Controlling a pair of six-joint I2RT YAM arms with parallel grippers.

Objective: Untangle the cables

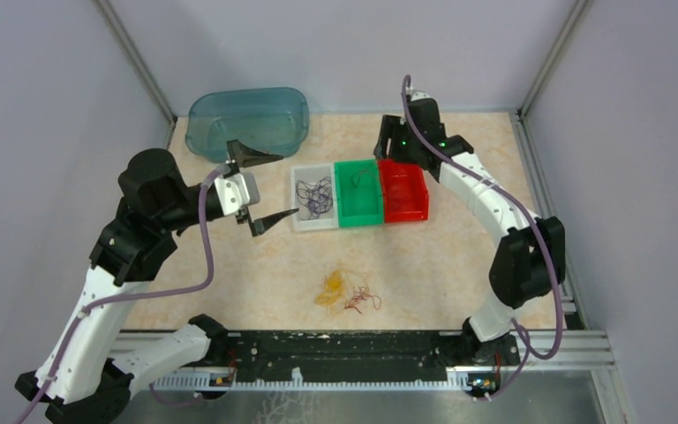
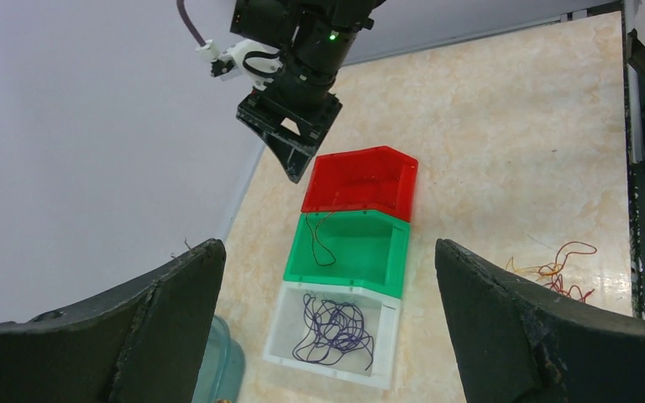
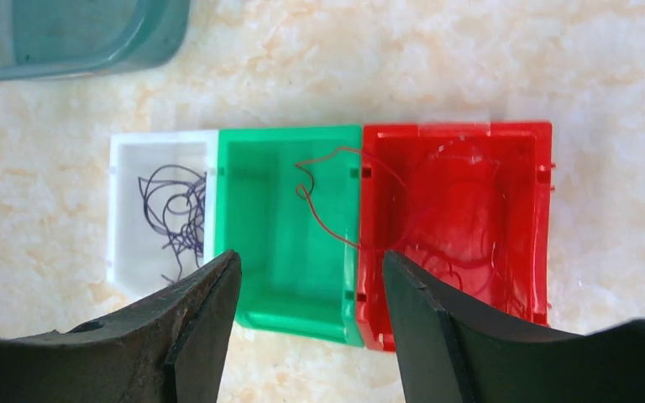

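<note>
Beige marbled table [image 1: 229,274], top view: purple cable [image 1: 315,196] sits in the white bin [image 1: 313,226], a yellow-orange and red clump [image 1: 344,293] lies loose at the near middle, and the left fingers [image 1: 272,220] are spread wide and empty just left of the bins. Left wrist view: red cable [image 2: 317,242] trails into the green bin [image 2: 390,256], so dragging it could shift or tip that bin. Right wrist view: right fingers [image 3: 193,319] are spread and empty above the red bin [image 3: 542,218]; a shallow pinch may catch one loop and tighten the tangle.

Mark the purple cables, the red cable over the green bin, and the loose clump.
purple cables [image 2: 333,328]: left wrist view, middle of tangle.
red cable [image 3: 301,191]: right wrist view, its curled end.
loose clump [image 1: 332,288]: top external view, yellow part.
</note>
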